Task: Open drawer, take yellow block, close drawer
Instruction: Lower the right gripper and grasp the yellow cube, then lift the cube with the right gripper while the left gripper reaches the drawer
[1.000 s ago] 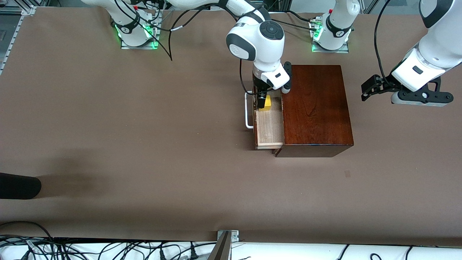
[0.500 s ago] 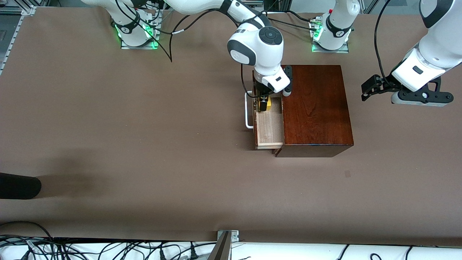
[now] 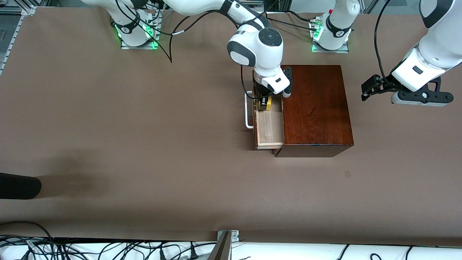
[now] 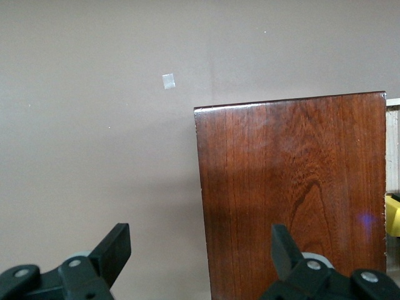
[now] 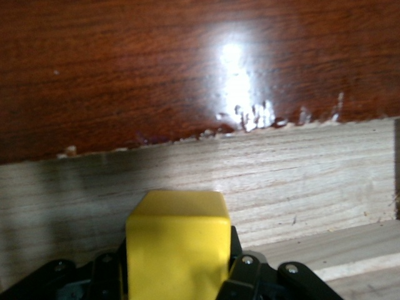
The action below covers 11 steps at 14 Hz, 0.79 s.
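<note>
Brown table [image 3: 144,126]: right gripper [image 3: 263,102] clamps yellow block [image 3: 267,103] in open drawer [image 3: 269,130]; left gripper [image 3: 368,90] spread

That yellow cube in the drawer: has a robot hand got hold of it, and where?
Yes. The right hand is shut on the yellow block, pinching its two opposite side faces inside the open drawer.

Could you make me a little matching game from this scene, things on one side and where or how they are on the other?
Things:
1. yellow block
2. drawer
3. left gripper
4. handle

States:
A. pulled open
B. open, over bare table beside the wooden box
C. white
D. gripped by the right gripper inside the drawer

Pairs: 1-D, 2-A, 3-B, 4-C
</note>
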### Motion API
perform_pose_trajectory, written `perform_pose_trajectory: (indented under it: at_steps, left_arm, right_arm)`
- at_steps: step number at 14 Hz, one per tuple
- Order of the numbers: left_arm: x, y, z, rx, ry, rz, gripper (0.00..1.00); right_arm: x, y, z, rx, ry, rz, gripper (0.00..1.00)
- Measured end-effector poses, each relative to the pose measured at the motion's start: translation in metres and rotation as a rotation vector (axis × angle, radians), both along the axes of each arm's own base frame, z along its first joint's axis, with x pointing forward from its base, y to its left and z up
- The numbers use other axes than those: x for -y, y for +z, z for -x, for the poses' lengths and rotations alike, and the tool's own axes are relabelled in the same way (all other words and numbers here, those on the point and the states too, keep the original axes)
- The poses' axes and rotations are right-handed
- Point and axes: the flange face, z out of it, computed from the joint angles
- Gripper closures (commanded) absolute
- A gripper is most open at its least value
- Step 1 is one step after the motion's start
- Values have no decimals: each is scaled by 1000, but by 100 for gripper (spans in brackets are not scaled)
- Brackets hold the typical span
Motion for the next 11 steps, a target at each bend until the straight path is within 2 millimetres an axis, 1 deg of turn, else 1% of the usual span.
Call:
perform_pose_trajectory:
  at_steps: [1, 2, 3, 4, 6, 7, 8, 9, 10, 11]
  left_arm:
    - [0, 0, 0, 0, 0, 0, 0]
    - [0, 0, 0, 0, 0, 0, 0]
    - [0, 0, 0, 0, -1, 0, 0]
    - [1, 0, 0, 1, -2, 0, 0]
    - [1, 0, 0, 1, -2, 0, 0]
    - [1, 1, 0, 1, -3, 0, 0]
    - [2, 1, 0, 0, -4, 0, 0]
    - [3, 1, 2, -8, -9, -1, 0]
    - [7, 1, 5, -29, -20, -4, 0]
    - [15, 3, 10, -57, -36, -8, 0]
  right_arm:
    - [0, 2, 0, 0, -1, 1, 100]
    - [-1, 9, -2, 2, -4, -1, 100]
    - [-1, 21, -4, 4, -9, -2, 100]
    - [-1, 37, -7, 5, -18, -4, 100]
    - [6, 84, -13, -5, -48, -27, 100]
    - [15, 110, -17, -17, -68, -37, 100]
    - [29, 137, -23, -30, -93, -43, 100]
    - [47, 164, -32, -50, -124, -45, 100]
    - [71, 190, -43, -70, -161, -45, 100]
    - [96, 211, -57, -82, -201, -46, 100]
